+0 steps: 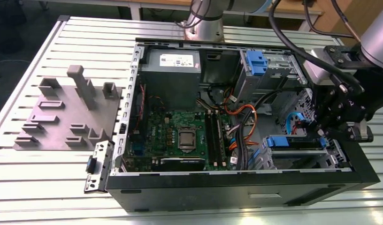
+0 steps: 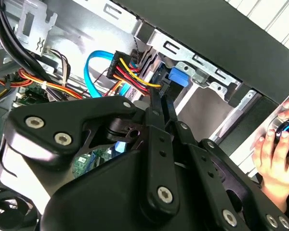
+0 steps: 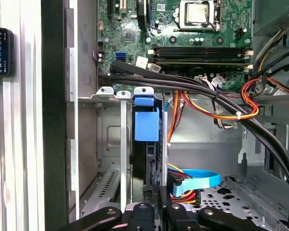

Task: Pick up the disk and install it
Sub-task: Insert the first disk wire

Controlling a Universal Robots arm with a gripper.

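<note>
The disk [image 1: 285, 141] stands edge-on in the drive cage at the corner of the open computer case [image 1: 241, 180], on the exterior view's right. Its blue carrier tab [image 3: 147, 126] sits between the cage's metal rails. My gripper [image 1: 329, 136] hangs right over that cage. In the second wrist view its two fingers [image 2: 155, 113] lie side by side, shut, with the tips of the gripper [image 2: 161, 96] at the disk's blue end [image 2: 178, 77]. The first wrist view has the gripper [image 3: 159, 207] at the disk's near edge. The tips pinch part of it.
Orange, yellow and blue cables [image 3: 221, 113] run close beside the cage. The motherboard [image 1: 179, 136], a grey metal box [image 1: 171, 65] and a blue bracket [image 1: 257, 63] fill the case. A grey fixture plate [image 1: 60, 117] lies on the slatted table. A person's hand [image 2: 279, 149] rests outside the case wall.
</note>
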